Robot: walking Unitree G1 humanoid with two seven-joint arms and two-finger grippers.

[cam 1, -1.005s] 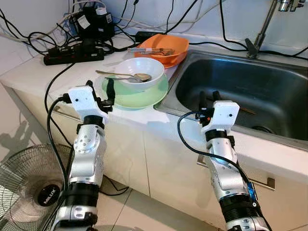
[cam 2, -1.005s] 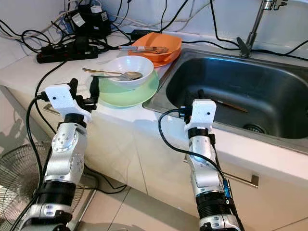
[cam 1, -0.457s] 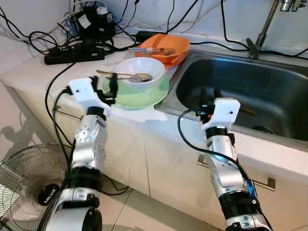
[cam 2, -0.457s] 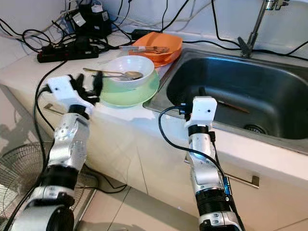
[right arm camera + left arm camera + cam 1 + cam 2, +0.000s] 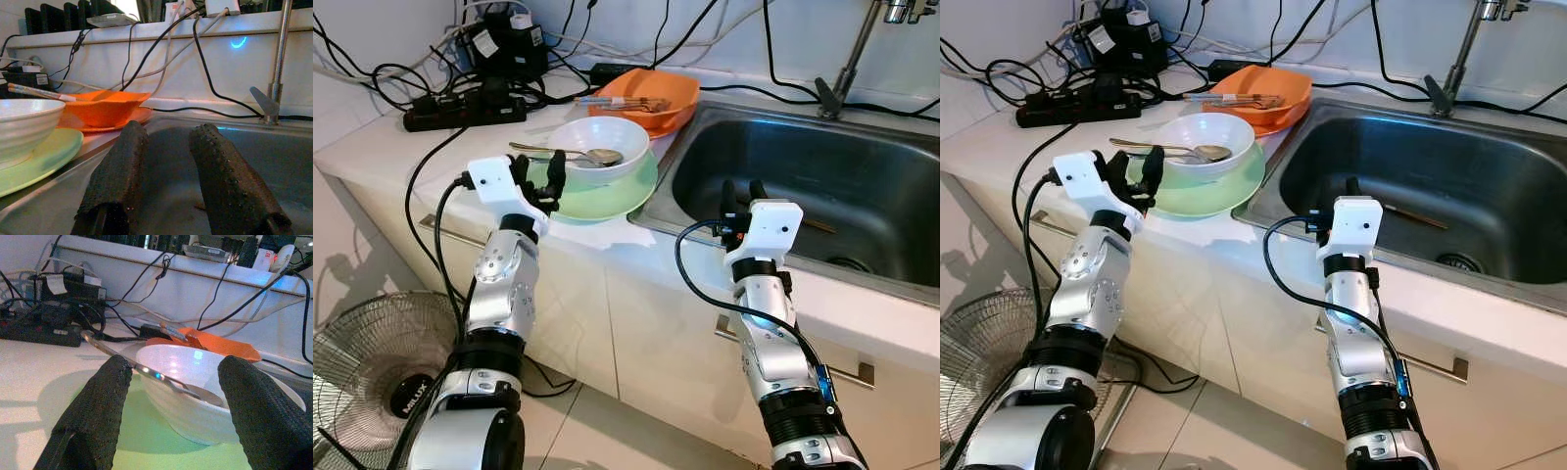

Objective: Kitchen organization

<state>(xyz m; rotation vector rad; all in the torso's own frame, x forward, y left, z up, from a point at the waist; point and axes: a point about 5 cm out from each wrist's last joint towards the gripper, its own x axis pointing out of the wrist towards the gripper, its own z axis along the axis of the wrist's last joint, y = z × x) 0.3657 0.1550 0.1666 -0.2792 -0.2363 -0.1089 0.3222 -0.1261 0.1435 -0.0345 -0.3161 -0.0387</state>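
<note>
A white bowl (image 5: 607,139) with a metal spoon (image 5: 570,152) across it sits on a green plate (image 5: 607,199) on the counter, left of the sink. My left gripper (image 5: 539,176) is open at the plate's left rim. In the left wrist view its fingers (image 5: 98,411) frame the bowl (image 5: 181,382) and the spoon's handle (image 5: 146,372). Behind them is an orange bowl (image 5: 656,90) holding chopsticks (image 5: 612,101). My right gripper (image 5: 742,193) is open over the near edge of the steel sink (image 5: 862,166), with nothing between its fingers (image 5: 117,181).
A thin stick (image 5: 818,225) lies on the sink floor near the drain. The faucet (image 5: 850,59) stands at the back right. A power strip (image 5: 460,110) and tangled cables lie at the counter's back left. A floor fan (image 5: 372,392) stands at the lower left.
My left gripper has moved right and forward to the green plate's rim. The right arm has barely moved.
</note>
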